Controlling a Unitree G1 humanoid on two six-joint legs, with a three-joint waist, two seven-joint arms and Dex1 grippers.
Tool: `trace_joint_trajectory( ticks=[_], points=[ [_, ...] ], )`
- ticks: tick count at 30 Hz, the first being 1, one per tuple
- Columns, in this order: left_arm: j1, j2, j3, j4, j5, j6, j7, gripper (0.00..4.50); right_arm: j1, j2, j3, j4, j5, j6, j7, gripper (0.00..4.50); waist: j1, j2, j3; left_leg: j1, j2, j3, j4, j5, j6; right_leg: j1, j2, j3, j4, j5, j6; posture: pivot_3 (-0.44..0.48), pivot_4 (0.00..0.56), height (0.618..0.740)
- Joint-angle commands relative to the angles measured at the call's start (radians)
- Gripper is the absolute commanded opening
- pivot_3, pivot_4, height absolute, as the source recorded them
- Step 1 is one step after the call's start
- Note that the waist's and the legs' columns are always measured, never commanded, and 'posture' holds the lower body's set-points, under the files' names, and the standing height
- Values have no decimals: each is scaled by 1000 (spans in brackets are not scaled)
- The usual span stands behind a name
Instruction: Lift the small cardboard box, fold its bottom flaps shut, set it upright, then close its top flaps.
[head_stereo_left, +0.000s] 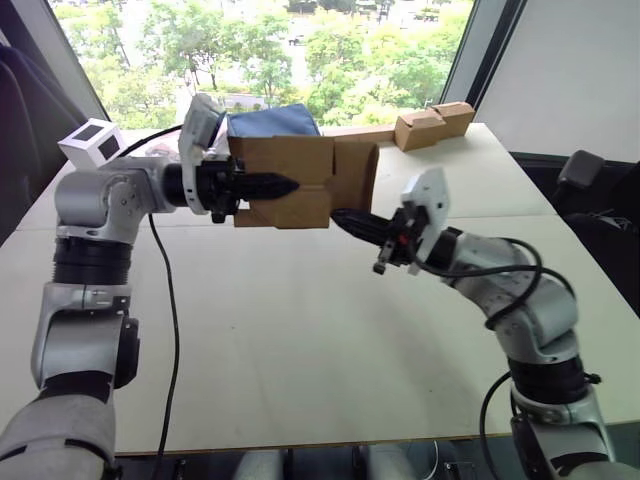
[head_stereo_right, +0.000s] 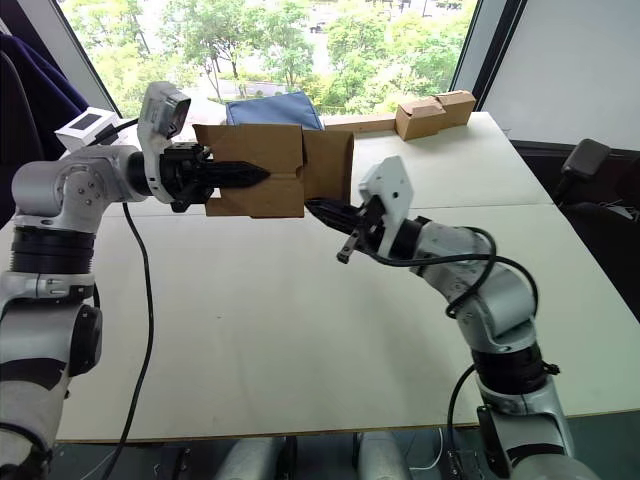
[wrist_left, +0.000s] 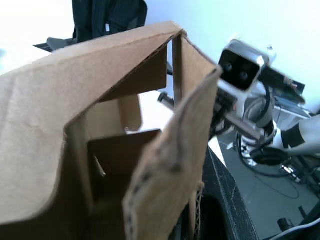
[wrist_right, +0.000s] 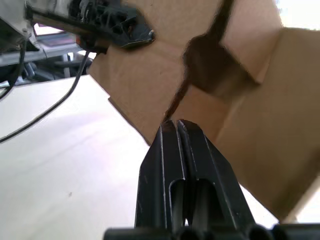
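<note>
White tabletop (head_stereo_left: 300, 340) runs out toward a wall of windows with trees beyond. Nearest, the right gripper (head_stereo_left: 345, 217) reaches forward and up on a bent elbow, forearm angled across the table, its two black fingers (wrist_right: 177, 150) pressed together on nothing and the tip just touching the lower edge of the small cardboard box (head_stereo_left: 290, 185). The closed, pointed shape probably serves as a poker for pushing a flap inward.

Above the table, clear of it, the box is held on its side by the left gripper (head_stereo_left: 268, 187), whose arm stretches level from the shoulder with the wrist turned inward. One finger lies across the outside of a panel, and its partner seems to be inside, though the wall hides the pinch, so the jaws appear clamped on that wall. Held so, an open end with the bottom flaps (head_stereo_left: 355, 175) faces the right arm, still splayed.

Farther back lie a blue cloth (head_stereo_left: 272, 120), joined tan boxes (head_stereo_left: 432, 125) and a white cube (head_stereo_left: 92, 142).
</note>
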Motion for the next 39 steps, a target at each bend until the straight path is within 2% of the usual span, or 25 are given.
trace_joint_trajectory(
  ticks=[1, 4, 9, 16, 20, 25, 31, 39],
  points=[
    [-14, 19, 42, -23, -27, -3, 2, 0, -48, -42, -222, -5, 245, 97, -49, 24, -1, 0, 0, 0, 0, 0, 0, 0, 0, 0, 0, 0, 0, 0, 0, 0, 150, 740],
    [-15, 21, 41, -14, -28, -9, 5, 0, -58, -81, -291, 57, 270, 109, -77, 24, -1, 0, 0, 0, 0, 0, 0, 0, 0, 0, 0, 0, 0, 0, 0, 0, 150, 740],
    [-21, 14, 41, -10, -34, -10, 8, 0, -26, -116, -174, 188, 41, -18, -79, 24, -4, 0, 0, 0, 0, 0, 0, 0, 0, 0, 0, 0, 0, 0, 0, 0, 150, 740],
    [-34, -2, 34, -8, -34, -9, 13, 0, -81, -38, -5, 397, -173, -213, -46, 24, -6, 0, 0, 0, 0, 1, 0, 0, 0, -1, 1, 0, 0, 0, 0, 0, 150, 740],
    [-39, -4, 34, -7, -33, -8, 17, 0, -122, 40, 29, 401, -193, -245, -52, 24, -7, 0, 0, 0, 0, 1, 0, 0, 0, -1, 1, 0, 0, 0, 0, 0, 150, 740],
    [-32, 3, 47, -19, -44, 6, 28, 0, -83, 105, -26, 282, -16, -164, 2, 24, -2, 0, 0, -1, 1, 0, 0, 2, -4, -1, 1, 0, 1, 0, 0, 0, 150, 740],
    [-17, 13, 56, -29, -62, 22, 36, 0, -42, 183, -117, 159, 299, 9, -54, 24, -3, 0, 0, -1, 0, 0, 1, 1, -1, -1, 0, 0, 1, 0, 0, 0, 150, 740],
    [-6, 11, 57, -50, -82, 40, 42, 0, 2, 238, -129, 136, 387, 27, -131, 24, -4, 0, 0, -1, 0, 0, 1, 1, -1, -2, 0, 0, 1, 0, 0, 0, 150, 740]
  ],
)
